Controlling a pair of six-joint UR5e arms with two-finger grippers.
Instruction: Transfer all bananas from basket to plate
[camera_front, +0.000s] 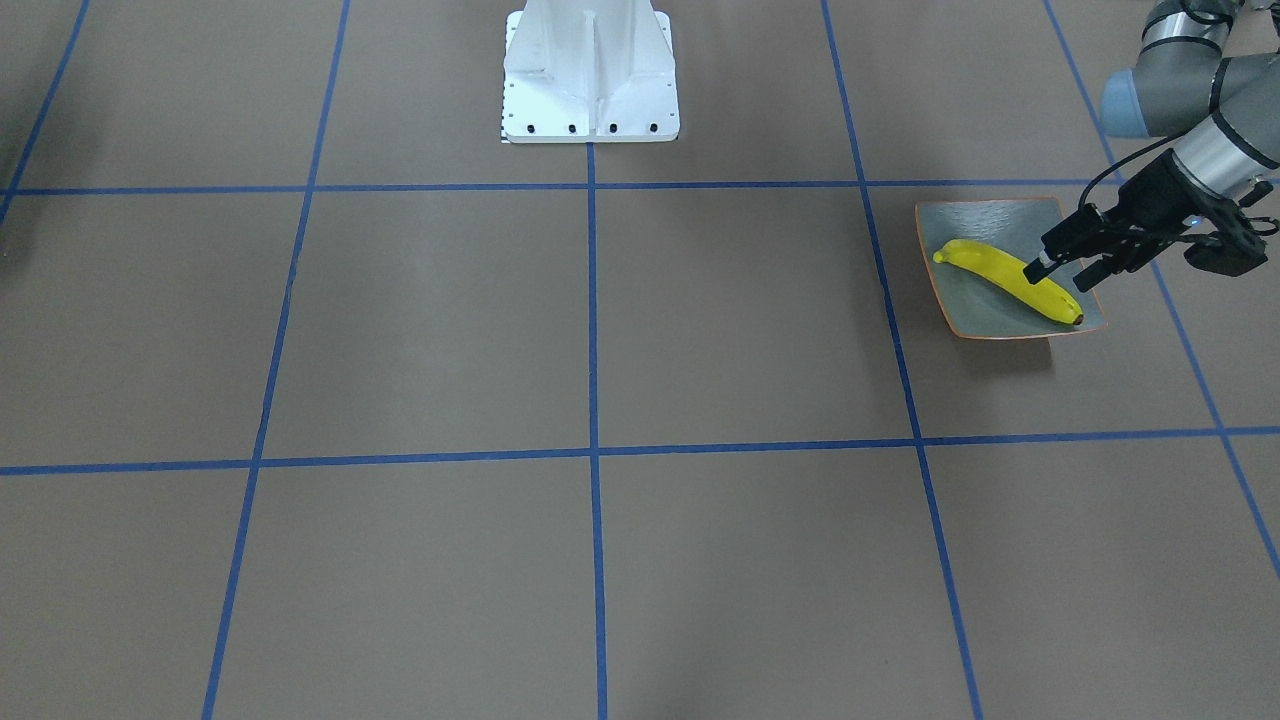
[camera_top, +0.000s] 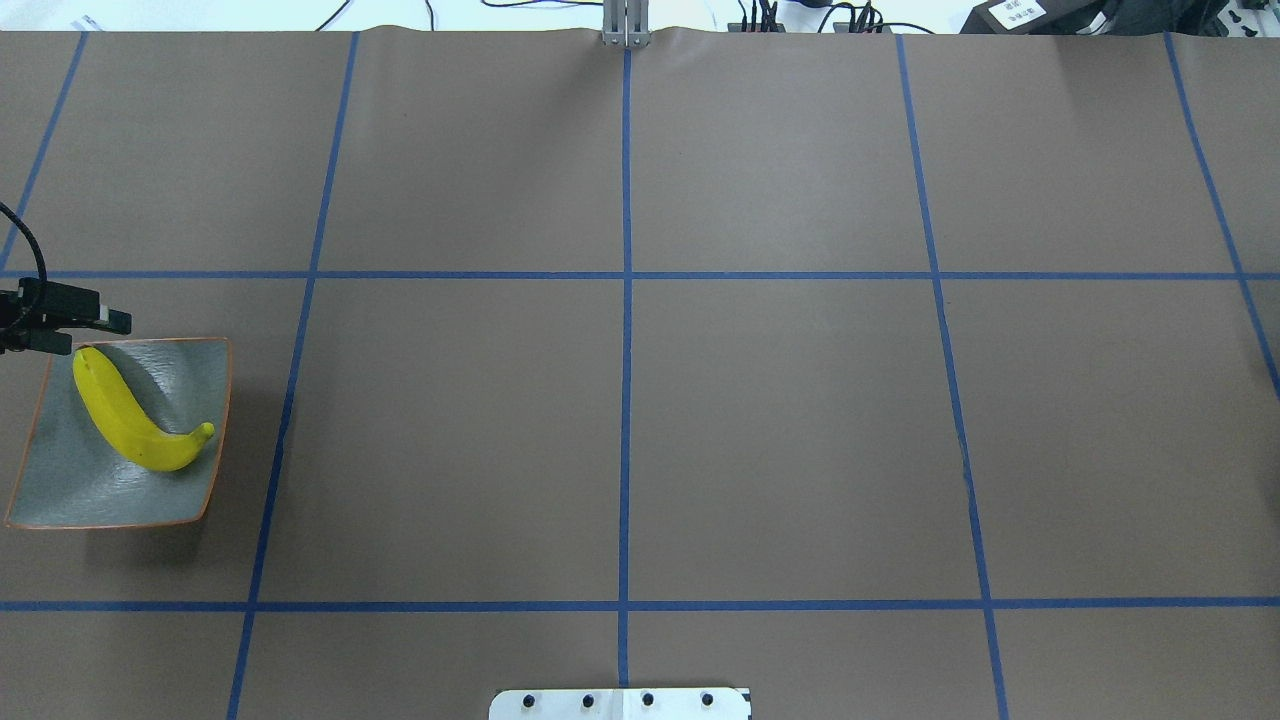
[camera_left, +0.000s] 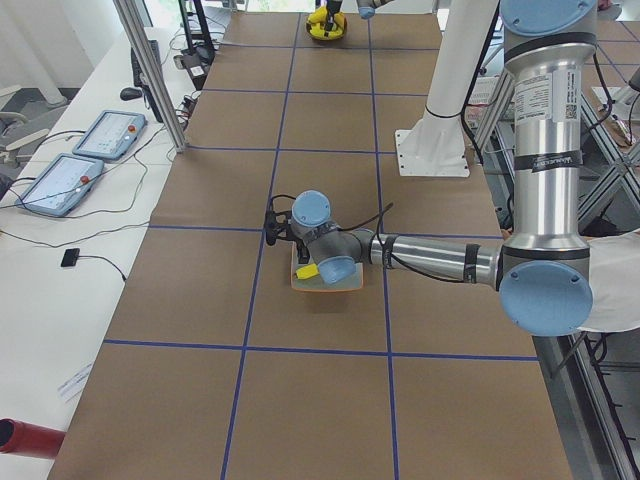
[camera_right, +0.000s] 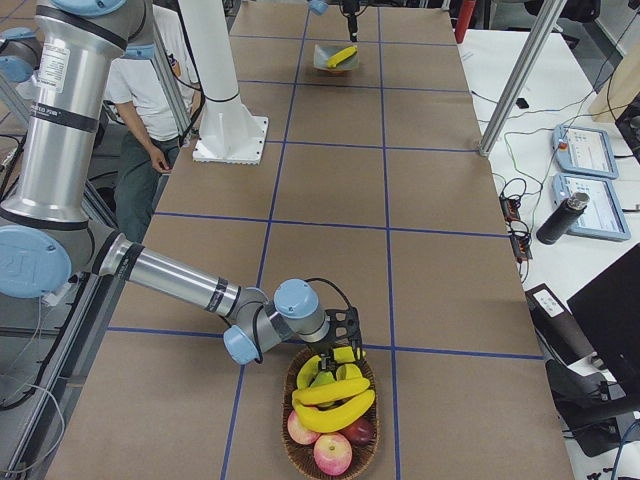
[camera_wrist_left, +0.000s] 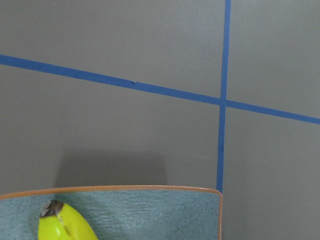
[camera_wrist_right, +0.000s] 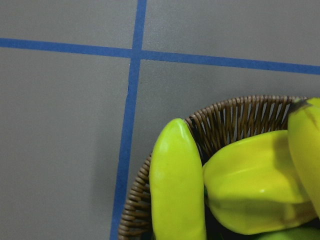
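1. The right pincer (camera_right: 340, 343) hangs just above the rim of the round brown woven wicker basket (camera_wrist_right: 235, 117). Its jaws are partly apart.
2. The left pincer (camera_front: 1066, 270) is at the end of the worktop opposite the basket. Its jaws are apart and, as far as I can judge, it grips nothing.
3. The brown paper-covered worktop (camera_top: 780, 430), gridded with blue tape, carries everything.
4. The square grey-blue plate (camera_front: 975, 220) with a thin orange rim sits far from the basket, directly under the left pincer.
5. Several bright yellow curved bananas (camera_right: 335, 410) lie piled in the basket over red-and-yellow apples (camera_right: 335, 455); I cannot count them surely.
   - One banana (camera_wrist_right: 177, 180) sits directly below the right pincer.
   - Its blunt end reaches up to the rim, and its long axis runs from the rim down into the basket.
   - The right arm is much the nearer, so the next pick is probably its job.
6. One yellow banana (camera_front: 1000, 272) already lies diagonally on the plate, well apart from the basket.
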